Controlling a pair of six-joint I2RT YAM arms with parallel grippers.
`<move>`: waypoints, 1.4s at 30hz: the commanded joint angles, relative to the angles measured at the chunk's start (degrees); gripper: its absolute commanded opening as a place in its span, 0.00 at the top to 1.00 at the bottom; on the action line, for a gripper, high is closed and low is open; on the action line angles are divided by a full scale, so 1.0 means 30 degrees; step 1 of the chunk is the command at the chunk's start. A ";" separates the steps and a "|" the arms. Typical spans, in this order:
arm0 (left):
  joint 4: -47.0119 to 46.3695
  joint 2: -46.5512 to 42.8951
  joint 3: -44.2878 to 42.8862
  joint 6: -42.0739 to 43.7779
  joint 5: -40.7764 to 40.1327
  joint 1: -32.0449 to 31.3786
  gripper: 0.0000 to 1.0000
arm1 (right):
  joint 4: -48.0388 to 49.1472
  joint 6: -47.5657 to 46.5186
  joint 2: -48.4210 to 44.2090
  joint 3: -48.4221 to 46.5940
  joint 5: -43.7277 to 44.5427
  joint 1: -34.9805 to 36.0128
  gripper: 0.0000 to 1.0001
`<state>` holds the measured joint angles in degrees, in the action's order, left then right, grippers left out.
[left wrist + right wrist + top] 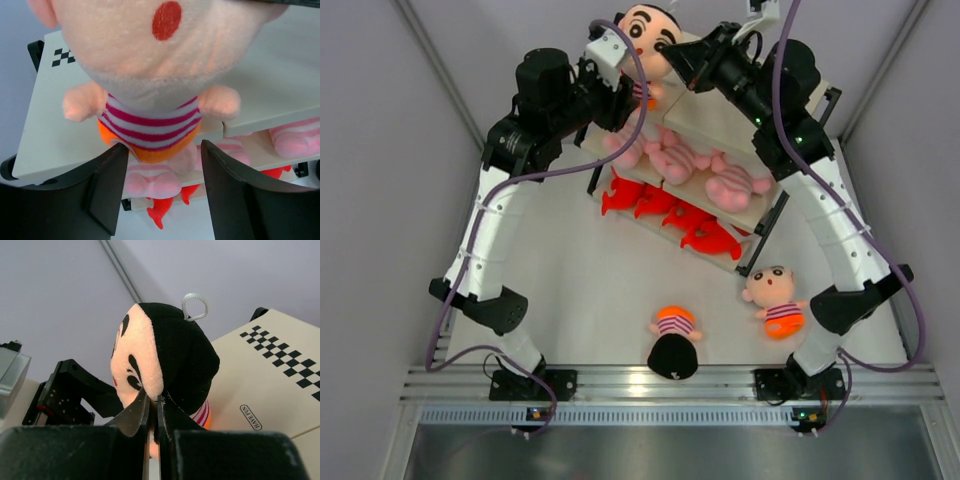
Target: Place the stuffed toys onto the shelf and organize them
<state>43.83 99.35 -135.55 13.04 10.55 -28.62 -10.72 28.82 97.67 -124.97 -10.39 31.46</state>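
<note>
One doll (650,35) sits on the shelf's (718,120) top board at 12 o'clock. The left gripper (162,150) is released, its fingers flanking the orange shorts (one tip touches them). The right gripper (152,401) is clenched against the doll's head; whether it pinches plush, I cannot tell. A second doll (775,300) lies on the counter (580,280) at 5 o'clock, a third doll (672,340) at 6.

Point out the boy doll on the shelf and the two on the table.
boy doll on the shelf (648,40): top external view, on its face.
face-up boy doll (770,286): top external view, on its face.
face-down boy doll (672,357): top external view, on its black hair.
</note>
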 commanded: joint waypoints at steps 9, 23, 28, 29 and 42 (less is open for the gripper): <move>-0.0608 -0.4345 0.1496 -0.0185 0.0908 -0.0186 0.09 | -0.3836 0.3897 -0.3051 0.0579 -0.6159 -0.6052 1.00; 0.0447 -0.6983 0.5629 0.0488 0.0352 -0.0186 0.09 | -0.5919 0.4105 -0.4432 0.5298 -1.6428 -1.4588 1.00; 0.0447 -0.7160 0.6275 0.0576 0.0352 -0.0215 0.09 | -0.6849 0.4019 -0.2183 0.3696 -1.6196 -1.5175 1.00; 0.0447 -0.7218 0.6334 0.0634 0.0352 -0.0186 0.09 | -0.7146 0.3901 -0.1827 0.3194 -1.6020 -1.5175 1.00; 0.0477 -0.7306 0.6831 0.0810 0.0440 -0.0186 0.09 | -0.6414 0.3992 -0.1851 0.1345 -1.2599 -1.5175 0.42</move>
<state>46.70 78.89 -115.72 14.98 12.12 -28.99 -29.80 42.74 94.61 -117.58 -53.30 -13.37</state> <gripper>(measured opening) 0.908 0.572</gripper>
